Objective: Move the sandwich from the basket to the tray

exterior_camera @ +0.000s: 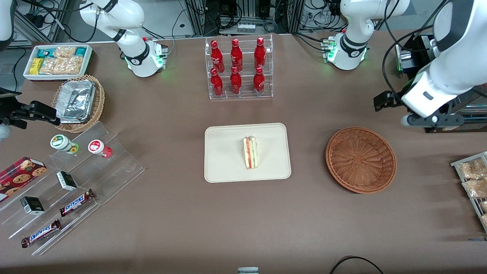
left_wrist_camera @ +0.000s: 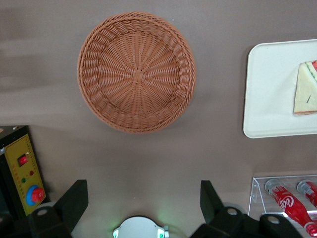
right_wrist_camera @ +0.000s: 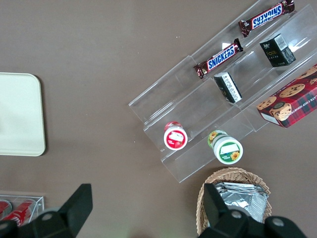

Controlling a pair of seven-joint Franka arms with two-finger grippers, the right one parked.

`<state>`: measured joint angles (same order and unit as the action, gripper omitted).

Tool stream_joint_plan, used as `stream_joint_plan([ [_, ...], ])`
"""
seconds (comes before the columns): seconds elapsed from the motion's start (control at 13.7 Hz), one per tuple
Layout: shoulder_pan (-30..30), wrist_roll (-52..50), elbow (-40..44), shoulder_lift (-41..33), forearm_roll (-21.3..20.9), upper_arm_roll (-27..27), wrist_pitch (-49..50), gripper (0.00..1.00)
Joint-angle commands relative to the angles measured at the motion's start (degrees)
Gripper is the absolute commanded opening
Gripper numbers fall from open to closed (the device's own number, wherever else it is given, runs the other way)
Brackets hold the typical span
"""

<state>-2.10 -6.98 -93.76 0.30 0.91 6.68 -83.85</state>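
Note:
The sandwich (exterior_camera: 250,153) lies on the cream tray (exterior_camera: 224,152) at the table's middle, its red and green filling edge facing up. The left wrist view also shows the sandwich (left_wrist_camera: 306,89) on the tray (left_wrist_camera: 270,89). The reddish-brown wicker basket (exterior_camera: 360,160) sits beside the tray, toward the working arm's end, and is empty. It also shows in the left wrist view (left_wrist_camera: 136,72). The left arm's gripper (exterior_camera: 414,114) hangs high above the table, farther from the front camera than the basket. In the left wrist view the gripper (left_wrist_camera: 142,191) is open and empty.
A clear rack of red cola bottles (exterior_camera: 239,68) stands farther back than the tray. Bags of beige snacks on a rack (exterior_camera: 473,182) lie at the working arm's end. A control box (left_wrist_camera: 22,171) sits near the gripper. Clear steps with Snickers bars (exterior_camera: 76,201) lie toward the parked arm's end.

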Motion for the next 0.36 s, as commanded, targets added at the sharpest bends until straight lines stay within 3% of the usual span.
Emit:
stream_joint_plan([
  [0.0,0.1,1.1,1.6,0.0,0.5,-0.8,3.0,1.0],
  [0.29,0.1,2.9,2.0,-0.4,0.7,-2.4,4.9,1.0],
])
